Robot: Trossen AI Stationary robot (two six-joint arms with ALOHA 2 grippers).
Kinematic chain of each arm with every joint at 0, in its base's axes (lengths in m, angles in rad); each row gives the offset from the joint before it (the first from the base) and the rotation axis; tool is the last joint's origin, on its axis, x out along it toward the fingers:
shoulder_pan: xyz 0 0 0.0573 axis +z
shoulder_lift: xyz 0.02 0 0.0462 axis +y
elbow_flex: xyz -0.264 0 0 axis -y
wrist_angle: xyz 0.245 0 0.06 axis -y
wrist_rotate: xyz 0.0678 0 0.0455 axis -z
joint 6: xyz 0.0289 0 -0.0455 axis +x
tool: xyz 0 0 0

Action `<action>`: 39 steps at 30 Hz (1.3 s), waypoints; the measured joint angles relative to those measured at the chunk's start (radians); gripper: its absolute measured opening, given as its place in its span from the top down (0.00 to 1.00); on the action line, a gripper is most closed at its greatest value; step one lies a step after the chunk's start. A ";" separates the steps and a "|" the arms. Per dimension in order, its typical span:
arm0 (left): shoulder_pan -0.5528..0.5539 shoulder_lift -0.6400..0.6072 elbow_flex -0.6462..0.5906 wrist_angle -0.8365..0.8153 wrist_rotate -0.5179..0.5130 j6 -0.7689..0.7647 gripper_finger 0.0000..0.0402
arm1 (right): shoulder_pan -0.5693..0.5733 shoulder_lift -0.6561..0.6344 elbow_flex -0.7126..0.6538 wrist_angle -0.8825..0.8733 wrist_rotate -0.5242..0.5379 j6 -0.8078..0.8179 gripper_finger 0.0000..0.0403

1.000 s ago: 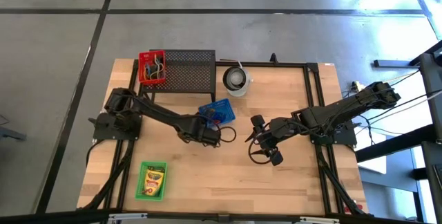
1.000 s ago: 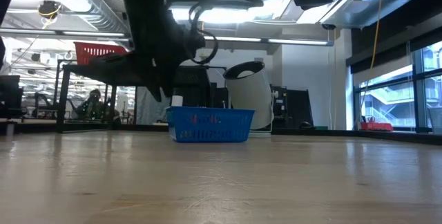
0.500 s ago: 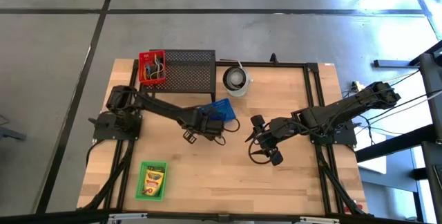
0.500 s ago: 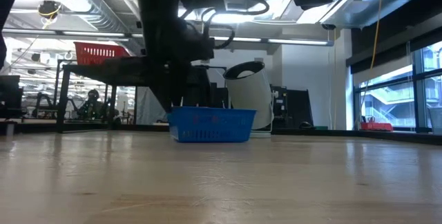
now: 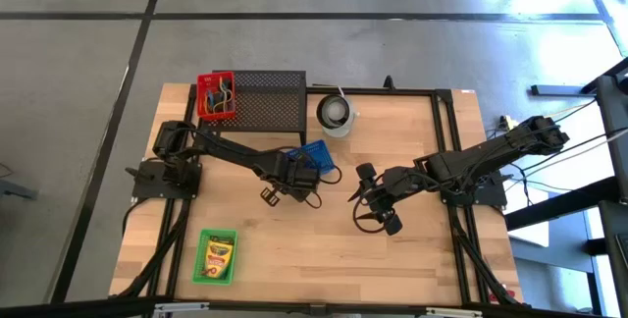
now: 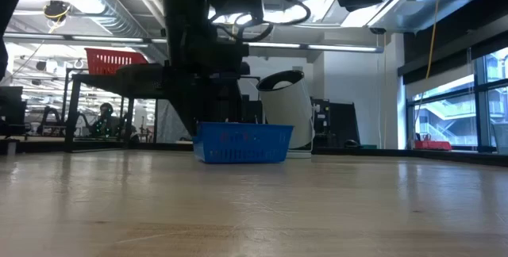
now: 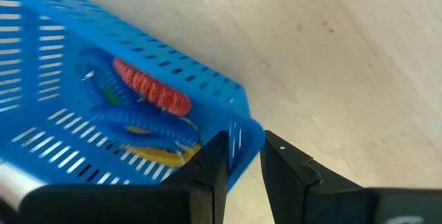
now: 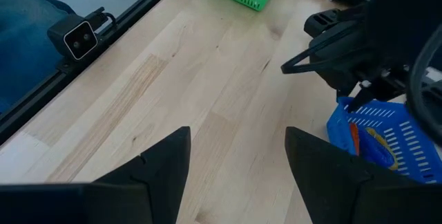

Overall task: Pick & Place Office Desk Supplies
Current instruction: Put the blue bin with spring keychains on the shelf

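A blue slotted basket stands on its bottom on the table. It holds a red coiled loop and blue, yellow and green loops. My left gripper is over the basket's near side, pointing steeply down and part open around its wall. My right gripper hangs open above the bare table right of the middle, its fingers wide apart with nothing between them. A green basket with a yellow-and-green crayon box sits near the front left. My left gripper has the blue basket's side wall, close to a corner, between its two fingers: one finger inside the basket, the other outside. The fingers come from above, slanting down. The basket rests on the table.
A black mesh stand at the far edge carries a red basket with small things in it. A white round cup stands right of the stand. Bare wood lies between the arms and along the front.
My left gripper has gone down a little, over the blue basket, and has turned somewhat. The basket stays where it was. My right arm has kept still.
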 joint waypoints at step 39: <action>-0.128 0.047 0.342 -0.251 -0.020 -0.093 0.99 | 0.000 0.000 0.000 0.000 0.000 0.000 0.41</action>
